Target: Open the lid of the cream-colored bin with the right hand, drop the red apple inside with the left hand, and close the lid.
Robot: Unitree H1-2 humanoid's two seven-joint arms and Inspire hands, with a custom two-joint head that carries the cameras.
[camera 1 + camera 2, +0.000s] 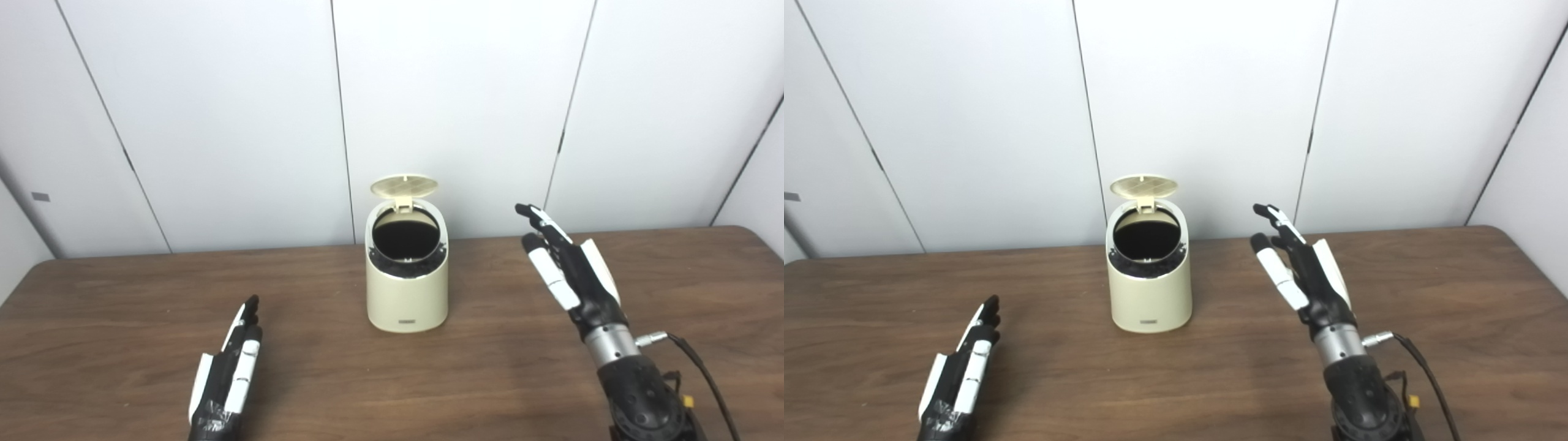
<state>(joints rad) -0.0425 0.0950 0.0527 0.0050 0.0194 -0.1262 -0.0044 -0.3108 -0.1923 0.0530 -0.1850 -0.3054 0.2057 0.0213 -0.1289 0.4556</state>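
A cream-colored bin (407,288) stands on the brown table near the middle, toward the back. Its round lid (404,186) is tipped up on the rear hinge, and the inside looks dark. No red apple shows in either view. My right hand (566,263) is raised to the right of the bin, fingers stretched out and apart, holding nothing and not touching the bin. My left hand (229,367) lies low over the table at the front left, fingers straight, holding nothing.
The wooden table (490,367) stretches from side to side, with its rounded right corner at the far right. White wall panels (453,92) stand right behind it. A black cable (698,367) trails from my right wrist.
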